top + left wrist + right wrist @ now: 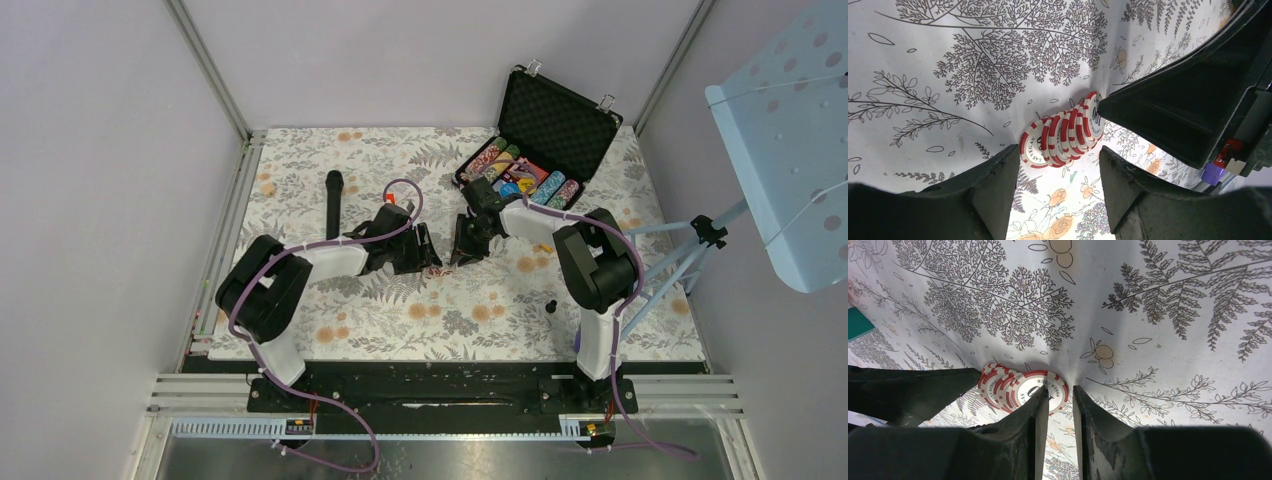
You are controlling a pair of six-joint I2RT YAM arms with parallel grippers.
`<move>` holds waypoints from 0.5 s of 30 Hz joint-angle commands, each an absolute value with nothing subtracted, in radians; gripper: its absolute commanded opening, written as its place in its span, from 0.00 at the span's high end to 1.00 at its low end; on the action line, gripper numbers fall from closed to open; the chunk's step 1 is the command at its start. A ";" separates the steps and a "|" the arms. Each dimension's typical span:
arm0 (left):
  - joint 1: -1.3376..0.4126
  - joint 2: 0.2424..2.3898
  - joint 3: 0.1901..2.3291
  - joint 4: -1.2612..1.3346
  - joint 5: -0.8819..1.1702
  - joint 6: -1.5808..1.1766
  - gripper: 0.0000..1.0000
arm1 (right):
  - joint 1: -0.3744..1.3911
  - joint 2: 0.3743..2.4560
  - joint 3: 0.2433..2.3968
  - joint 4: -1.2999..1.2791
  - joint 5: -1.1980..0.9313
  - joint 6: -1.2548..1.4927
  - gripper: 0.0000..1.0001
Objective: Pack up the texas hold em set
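Roughly mid-table, a row of red-and-white poker chips (1063, 135) leans on edge, overlapping, its long axis running left-right between the grippers. The left gripper (1059, 155) gapes wide beside it. The right gripper (1060, 390), narrowly parted and empty, meets the row's right end. The briefcase (560, 122) lies open far right.

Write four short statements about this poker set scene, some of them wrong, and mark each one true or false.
1. The briefcase has its lid shut. False: the lid stands open, and there are chips inside.
2. Red-and-white chips lie fanned on the tablecloth. True.
3. The left end effector grips those chips. False: it is open, and the chips lie ahead of its fingertips.
4. The microphone lies on the tablecloth, outside the briefcase. True.
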State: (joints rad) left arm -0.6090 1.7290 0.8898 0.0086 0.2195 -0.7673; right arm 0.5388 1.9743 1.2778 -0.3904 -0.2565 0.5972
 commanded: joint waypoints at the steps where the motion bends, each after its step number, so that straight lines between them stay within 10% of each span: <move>1: -0.613 1.689 0.890 0.013 0.191 -0.754 0.40 | 0.560 2.006 1.264 -0.416 -0.259 0.596 0.69; 15: -0.612 1.646 0.890 -0.026 0.166 -0.744 0.38 | 0.560 2.009 1.266 -0.416 -0.258 0.596 0.68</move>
